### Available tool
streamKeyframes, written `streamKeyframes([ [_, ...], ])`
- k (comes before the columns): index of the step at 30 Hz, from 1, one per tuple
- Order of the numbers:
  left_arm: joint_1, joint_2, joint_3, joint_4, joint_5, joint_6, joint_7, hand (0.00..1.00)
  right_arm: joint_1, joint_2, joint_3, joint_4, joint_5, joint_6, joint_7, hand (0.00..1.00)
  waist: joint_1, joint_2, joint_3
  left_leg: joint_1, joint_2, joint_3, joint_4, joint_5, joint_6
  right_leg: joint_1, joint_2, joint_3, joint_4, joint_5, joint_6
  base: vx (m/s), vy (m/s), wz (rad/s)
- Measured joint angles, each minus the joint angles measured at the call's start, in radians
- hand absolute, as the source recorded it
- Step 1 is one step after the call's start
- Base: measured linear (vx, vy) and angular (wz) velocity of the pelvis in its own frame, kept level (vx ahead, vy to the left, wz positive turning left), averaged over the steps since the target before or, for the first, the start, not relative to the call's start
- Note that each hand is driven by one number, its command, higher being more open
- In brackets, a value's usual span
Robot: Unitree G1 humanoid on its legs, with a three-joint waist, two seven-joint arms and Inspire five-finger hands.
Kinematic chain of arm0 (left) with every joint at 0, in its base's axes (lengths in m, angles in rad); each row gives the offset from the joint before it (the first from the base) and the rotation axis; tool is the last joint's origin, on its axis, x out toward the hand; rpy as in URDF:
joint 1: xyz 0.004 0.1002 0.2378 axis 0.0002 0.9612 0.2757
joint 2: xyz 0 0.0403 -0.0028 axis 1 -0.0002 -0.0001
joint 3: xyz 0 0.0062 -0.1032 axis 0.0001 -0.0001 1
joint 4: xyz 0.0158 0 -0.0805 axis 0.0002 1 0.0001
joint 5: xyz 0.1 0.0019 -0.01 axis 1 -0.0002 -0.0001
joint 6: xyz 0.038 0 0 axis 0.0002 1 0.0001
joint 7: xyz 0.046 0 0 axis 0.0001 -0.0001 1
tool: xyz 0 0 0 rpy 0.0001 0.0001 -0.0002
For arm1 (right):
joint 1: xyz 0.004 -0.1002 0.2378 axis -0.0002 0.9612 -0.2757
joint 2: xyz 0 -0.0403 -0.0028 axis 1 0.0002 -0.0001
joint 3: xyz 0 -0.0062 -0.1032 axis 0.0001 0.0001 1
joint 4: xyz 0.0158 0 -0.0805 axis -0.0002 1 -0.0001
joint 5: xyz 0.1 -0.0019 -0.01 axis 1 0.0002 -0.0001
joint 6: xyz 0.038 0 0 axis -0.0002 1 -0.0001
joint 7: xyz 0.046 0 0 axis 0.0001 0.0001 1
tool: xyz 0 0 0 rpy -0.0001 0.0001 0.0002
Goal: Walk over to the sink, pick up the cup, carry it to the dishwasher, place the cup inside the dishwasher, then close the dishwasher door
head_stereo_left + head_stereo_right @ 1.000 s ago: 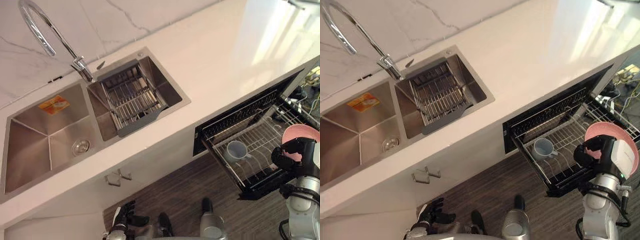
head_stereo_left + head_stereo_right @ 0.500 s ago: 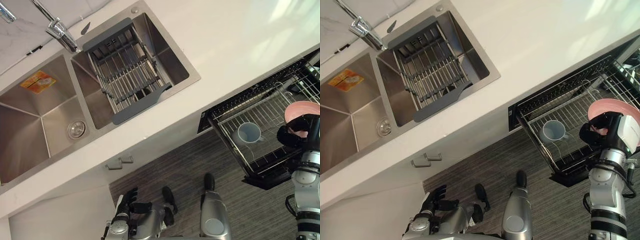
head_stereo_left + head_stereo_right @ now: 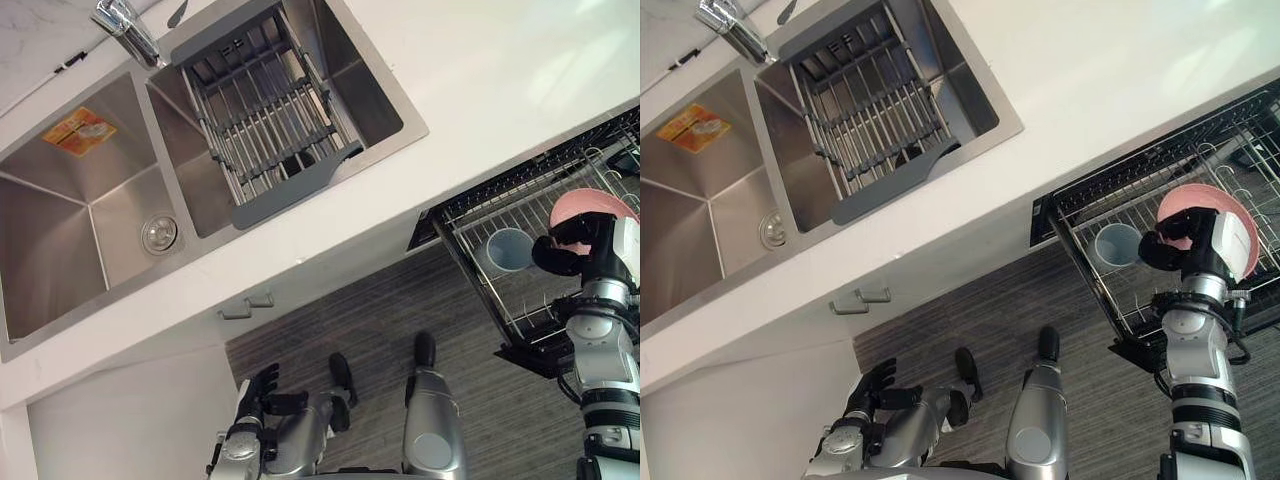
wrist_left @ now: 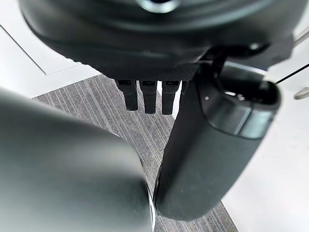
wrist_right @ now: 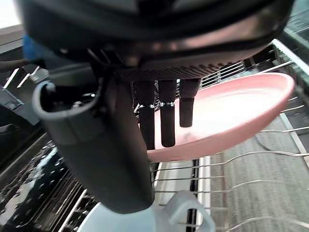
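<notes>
Below the white worktop (image 3: 480,90), the cup (image 3: 509,249) already sits in the pulled-out dishwasher rack (image 3: 481,290), just left of the plate-holding right hand (image 3: 575,245), far nearer than the slack, empty left hand (image 3: 262,390).

text: none legible | label: orange sticker (image 3: 78,131) on sink (image 3: 60,250) basin wall, print unreadable

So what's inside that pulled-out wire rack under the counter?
A pale blue cup sits in the wire rack, and a pink plate is held beside it. The robot's right hand covers the plate's lower part and the rack beneath.
</notes>
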Motion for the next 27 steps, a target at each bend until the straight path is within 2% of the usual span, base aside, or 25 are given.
streamKeyframes([
  [7, -0.005, -0.002, 0.000, 0.000, 0.001, 0.002, 0.000, 0.90, 0.002, 0.019, -0.001, -0.018, -0.002, -0.002, -0.003, 0.90, 0.008, -0.001, 0.001, -0.001, -0.001, -0.007, 0.004, 0.000, 0.000, 0.006, -0.002, -0.007, -0.002, 0.002, 0.002, 0.00, 0.005, 0.02],
  [13, -0.006, -0.003, 0.003, 0.000, 0.001, 0.009, 0.003, 0.90, 0.059, 0.060, -0.009, -0.147, -0.009, 0.000, -0.010, 0.90, 0.004, -0.006, 0.004, 0.010, 0.000, -0.012, 0.006, 0.000, 0.000, 0.034, 0.002, -0.013, -0.030, 0.016, 0.005, 0.00, 0.000, 0.00],
  [27, -0.013, 0.014, 0.013, -0.004, 0.022, 0.031, 0.005, 0.90, 0.207, 0.238, -0.135, -0.458, -0.017, -0.010, -0.015, 0.90, 0.007, -0.067, -0.001, 0.086, 0.007, 0.016, -0.039, -0.001, 0.007, 0.101, 0.027, 0.018, -0.103, 0.046, 0.006, 0.01, 0.014, -0.09],
])
